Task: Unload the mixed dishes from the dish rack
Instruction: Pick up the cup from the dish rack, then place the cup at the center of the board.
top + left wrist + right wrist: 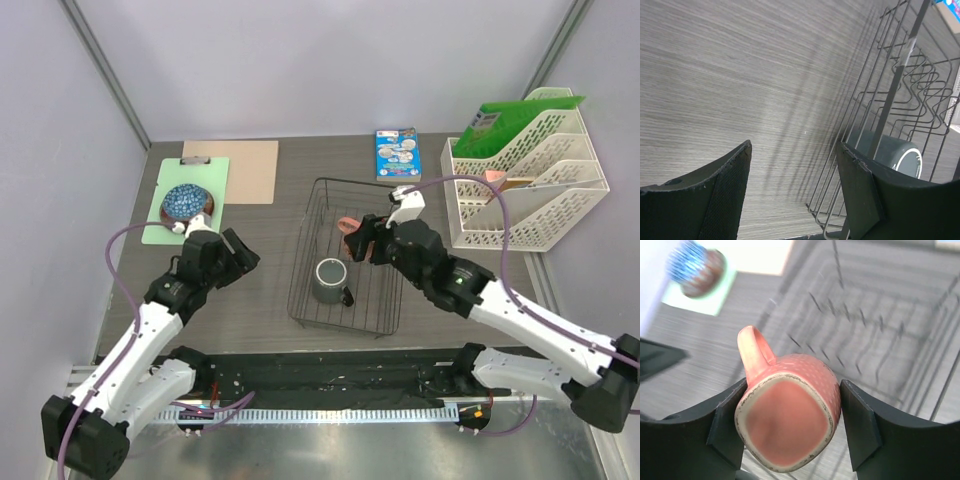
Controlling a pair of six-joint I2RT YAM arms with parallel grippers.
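Note:
The black wire dish rack [312,205] stands mid-table. A grey-green mug [330,282] lies inside it near the front; it also shows in the left wrist view [896,152] behind the rack wires [875,120]. My right gripper [356,240] is shut on the salmon-pink cup [790,415], held above the rack's middle with its handle pointing away. My left gripper [243,262] is open and empty, just left of the rack over bare table. The blue-inside bowl [186,201] sits at the left.
A green mat [165,228] lies under the bowl, with a tan board [250,170] behind it. A white tiered file tray [530,195] with a green packet [500,125] stands at the right. A small blue box [397,153] lies behind the rack.

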